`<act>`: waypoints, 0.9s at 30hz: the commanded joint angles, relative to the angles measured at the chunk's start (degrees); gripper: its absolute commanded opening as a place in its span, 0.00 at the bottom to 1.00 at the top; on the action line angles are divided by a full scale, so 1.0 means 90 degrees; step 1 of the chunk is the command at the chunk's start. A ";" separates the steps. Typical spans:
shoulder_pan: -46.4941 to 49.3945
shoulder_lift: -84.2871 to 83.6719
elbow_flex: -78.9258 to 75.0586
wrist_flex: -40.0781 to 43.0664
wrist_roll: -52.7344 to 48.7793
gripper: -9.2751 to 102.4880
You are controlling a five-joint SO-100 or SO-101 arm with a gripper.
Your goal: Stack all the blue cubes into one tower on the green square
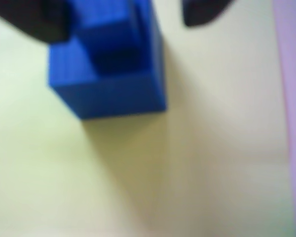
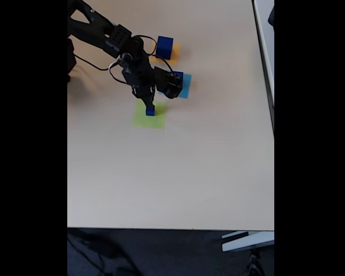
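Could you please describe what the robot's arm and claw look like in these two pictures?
In the fixed view, the black jointed arm is built of blocky matte segments, with thin dark cables looping beside its joints and wrist. It ends in a black two-finger claw. No markings are legible. In the wrist view, the claw appears as two blurred, rounded black fingertips at the top edge.

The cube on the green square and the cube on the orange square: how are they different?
The cube on the green square looks smaller than the cube on the orange square. The first sits right under the gripper; the second stands free, away from the arm. Both are dark blue.
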State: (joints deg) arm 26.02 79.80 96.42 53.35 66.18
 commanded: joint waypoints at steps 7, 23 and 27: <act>-0.0010 -0.0039 -0.0391 0.0000 0.0020 0.15; 0.0000 -0.0078 -0.0459 0.0010 0.0039 0.08; -0.0010 -0.0068 -0.0469 0.0000 0.0010 0.08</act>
State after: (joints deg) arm 26.02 78.49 95.71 53.35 66.18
